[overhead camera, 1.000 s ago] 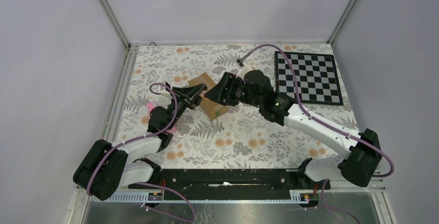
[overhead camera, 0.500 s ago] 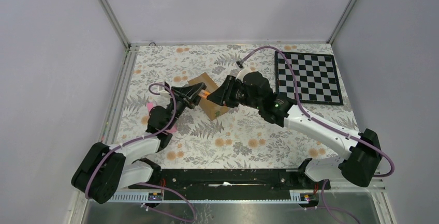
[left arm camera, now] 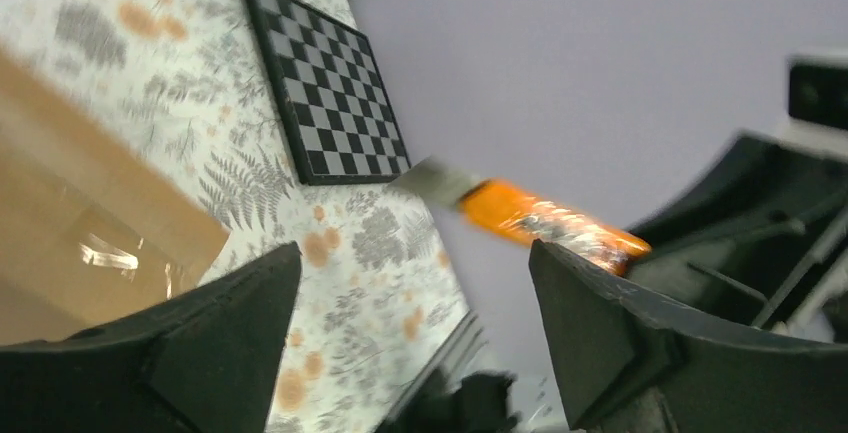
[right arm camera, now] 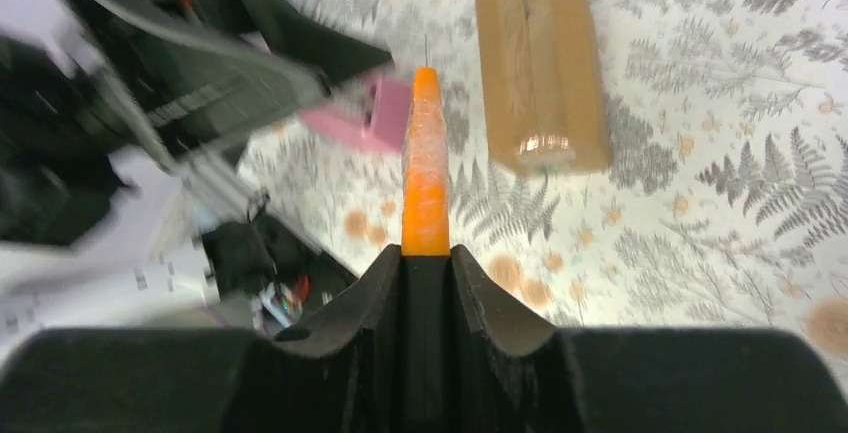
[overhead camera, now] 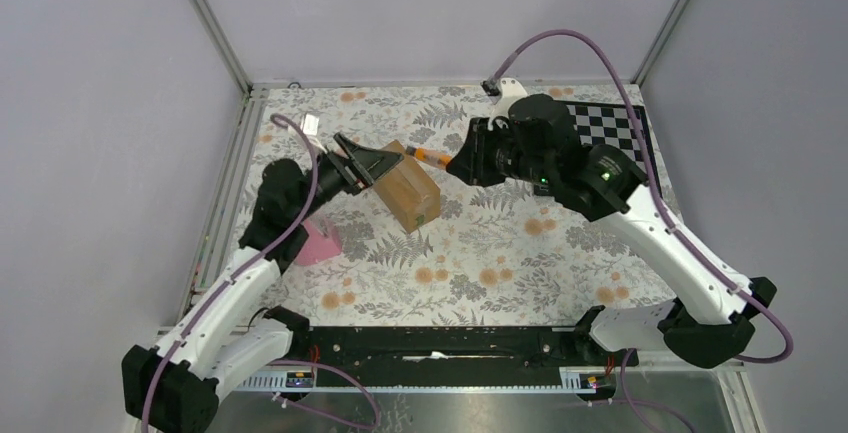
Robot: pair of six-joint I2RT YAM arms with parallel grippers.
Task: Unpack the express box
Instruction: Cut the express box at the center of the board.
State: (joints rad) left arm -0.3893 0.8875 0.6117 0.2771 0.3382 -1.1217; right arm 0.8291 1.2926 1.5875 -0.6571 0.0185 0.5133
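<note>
Floral tabletop (overhead camera: 500,263) carries the box (overhead camera: 408,191) left of the chessboard (left arm camera: 325,83). It is probably light, stiff cardboard with slick tape, best gripped across its narrow sides. Left claw (overhead camera: 368,165), farther left of the chessboard, gapes wide; right claw (overhead camera: 458,164), nearer the chessboard, clamps the cutter (overhead camera: 432,157).

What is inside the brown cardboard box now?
The express box lies closed, clear tape running along its top seam. Only its outside shows; whatever is inside is covered by the cardboard.

We note a floral-patterned table (overhead camera: 500,273). Lying on it: brown express box (overhead camera: 405,191) left of centre, pink wedge (overhead camera: 318,241) nearer the left edge, chessboard (left arm camera: 325,93) far-right corner.
</note>
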